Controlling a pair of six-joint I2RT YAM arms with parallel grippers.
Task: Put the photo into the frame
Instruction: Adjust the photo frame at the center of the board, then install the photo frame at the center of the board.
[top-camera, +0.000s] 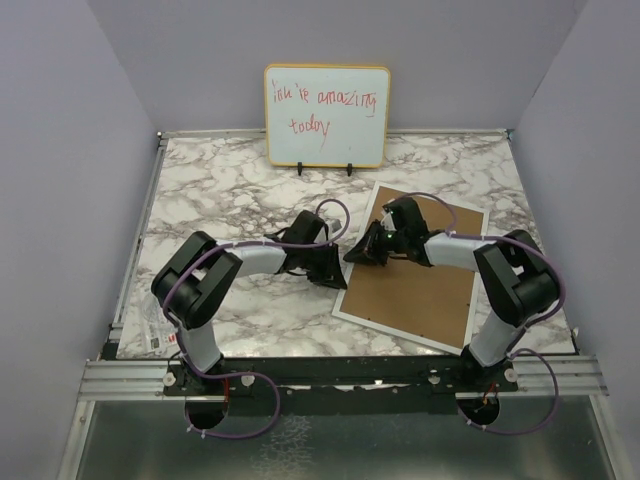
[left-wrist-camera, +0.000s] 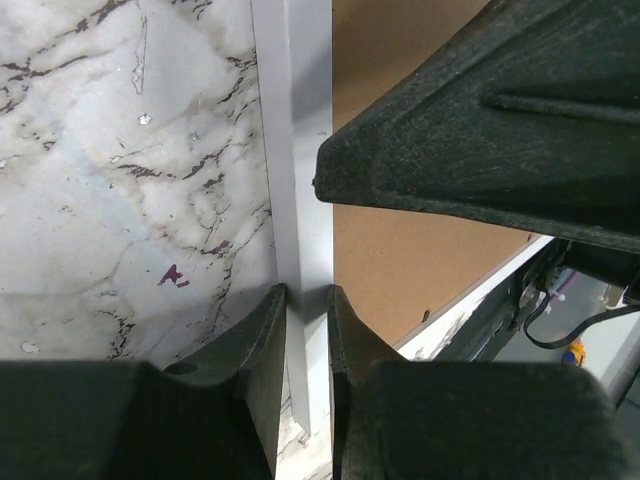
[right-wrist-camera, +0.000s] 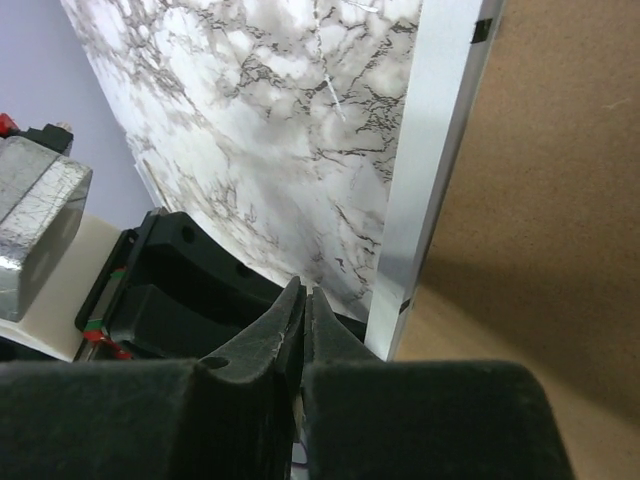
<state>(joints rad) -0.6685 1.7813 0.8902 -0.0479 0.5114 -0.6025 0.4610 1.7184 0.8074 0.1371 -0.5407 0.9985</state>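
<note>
Left claw (left-wrist-camera: 305, 295): jaws pinched on the white left rim of the frame (left-wrist-camera: 300, 150). The rim's long axis runs straight ahead of the claw, and the brown backing board (left-wrist-camera: 400, 250) lies to its right.

Right claw (right-wrist-camera: 303, 300): jaws together, nothing seen between them. The same rim passes just right of its tips.

The photo is not in view.

Any lift likely pivots on this rim.
</note>
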